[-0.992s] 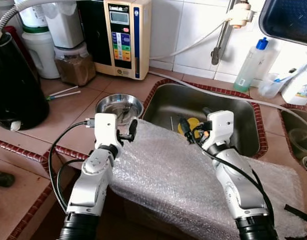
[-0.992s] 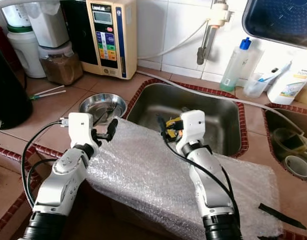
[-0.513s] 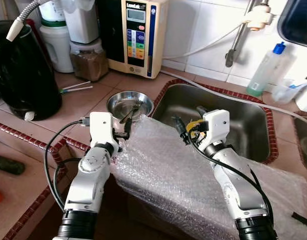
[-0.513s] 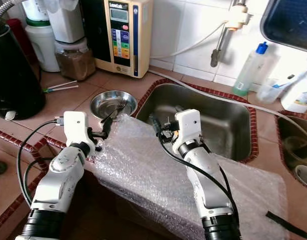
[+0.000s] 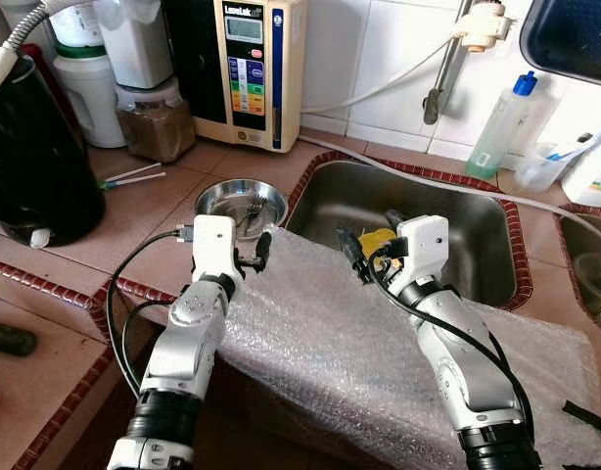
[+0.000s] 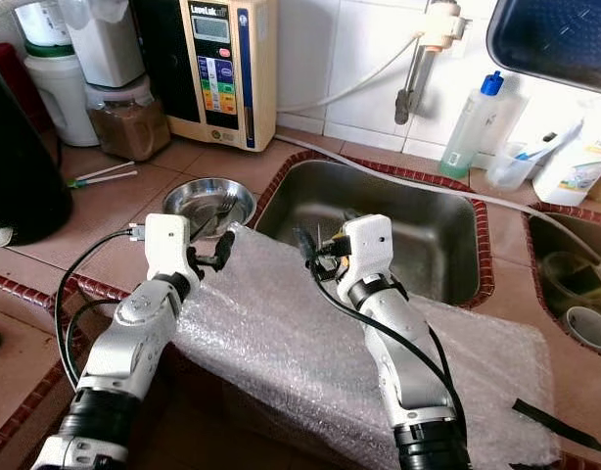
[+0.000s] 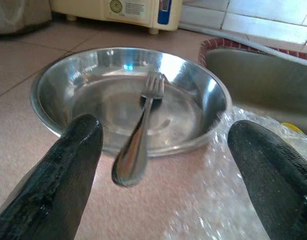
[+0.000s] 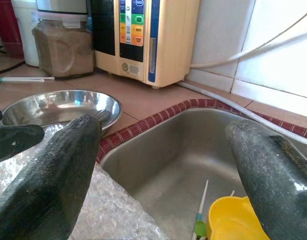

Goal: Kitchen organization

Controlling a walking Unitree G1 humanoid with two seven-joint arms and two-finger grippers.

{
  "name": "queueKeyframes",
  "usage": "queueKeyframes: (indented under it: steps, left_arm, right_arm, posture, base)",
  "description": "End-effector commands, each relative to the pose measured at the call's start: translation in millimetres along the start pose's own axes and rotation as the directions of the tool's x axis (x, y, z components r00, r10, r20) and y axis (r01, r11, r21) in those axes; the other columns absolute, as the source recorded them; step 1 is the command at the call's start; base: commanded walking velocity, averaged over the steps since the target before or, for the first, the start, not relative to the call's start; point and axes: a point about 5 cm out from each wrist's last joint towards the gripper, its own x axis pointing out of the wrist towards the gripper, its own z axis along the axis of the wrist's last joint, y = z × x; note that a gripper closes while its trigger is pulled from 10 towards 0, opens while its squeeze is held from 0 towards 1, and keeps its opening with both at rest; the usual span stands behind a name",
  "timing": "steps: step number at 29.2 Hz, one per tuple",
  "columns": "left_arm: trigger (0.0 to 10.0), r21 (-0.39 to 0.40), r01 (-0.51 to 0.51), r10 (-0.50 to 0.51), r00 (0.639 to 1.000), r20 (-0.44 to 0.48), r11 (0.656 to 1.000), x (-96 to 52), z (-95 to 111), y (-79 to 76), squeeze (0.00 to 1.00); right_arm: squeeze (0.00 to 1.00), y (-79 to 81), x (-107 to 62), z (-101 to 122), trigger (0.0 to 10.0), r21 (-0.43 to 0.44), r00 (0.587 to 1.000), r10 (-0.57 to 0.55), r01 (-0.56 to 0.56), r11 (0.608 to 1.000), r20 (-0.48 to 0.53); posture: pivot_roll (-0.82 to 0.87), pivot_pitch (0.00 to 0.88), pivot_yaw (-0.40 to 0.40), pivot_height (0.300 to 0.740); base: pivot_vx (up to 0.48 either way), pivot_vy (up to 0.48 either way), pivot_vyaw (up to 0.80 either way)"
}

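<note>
We see a shallow round steel bowl point(image 5: 241, 203) standing on the terracotta-tiled bench point(image 5: 134, 220), just beside the rim of the stainless sink point(image 5: 447, 235). A polished metal fork point(image 7: 143, 125) lies in it, tines down on the shiny bottom and the handle rising over the rim. In front of the bowl, a large block wrapped in crinkly, translucent bubble wrap point(image 5: 349, 343) lies across the bench edge and the near side of the sink.

Our left gripper point(image 5: 254, 253) sits above the wrap's far left corner, just short of the bowl; in the left wrist view its two matte black fingers point(image 7: 68, 165) are spread wide with the fork handle between them, and they hold nothing. Our right gripper point(image 5: 354, 257) hovers over the wrap's far edge at the sink, its fingers point(image 8: 53, 170) likewise wide apart and empty. A yellow plastic cup point(image 8: 236, 220) lies in the basin below it.
</note>
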Motion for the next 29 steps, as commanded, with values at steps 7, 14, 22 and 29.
queueKeyframes:
  steps: [7,14,22,29]
  left_arm:
    - [0.0,-0.017,-0.007,0.007,1.000,-0.016,1.000,9.9,-1.8,2.0,0.00]
    - [0.0,-0.020,-0.003,0.003,1.000,-0.025,1.000,10.9,-6.1,1.4,0.00]
    - [0.0,-0.021,-0.013,0.013,1.000,-0.027,1.000,10.6,-9.2,3.3,0.00]
    - [0.0,-0.007,-0.042,0.041,0.999,-0.023,0.999,9.7,-6.9,5.3,0.00]
  right_arm:
    - [0.00,0.7,-3.6,5.2,10.0,0.009,1.000,0.005,-0.005,1.000,0.010]
    - [0.00,10.1,-5.0,6.2,10.0,0.064,0.996,0.091,-0.092,0.994,0.011]
    - [0.00,33.7,-9.6,5.9,10.0,0.167,0.962,0.274,-0.270,0.948,0.002]
    - [0.00,34.3,-11.4,3.2,10.0,0.158,0.959,0.284,-0.277,0.948,-0.021]
  posture:
    - [0.03,0.000,-0.022,0.740]
    - [0.03,0.000,-0.024,0.740]
    - [0.03,0.000,-0.028,0.740]
    - [0.03,0.000,-0.027,0.740]
  base:
    - [0.000,0.000,0.00]
    - [0.000,0.000,0.00]
    - [0.000,0.000,0.00]
    - [0.000,0.000,0.00]
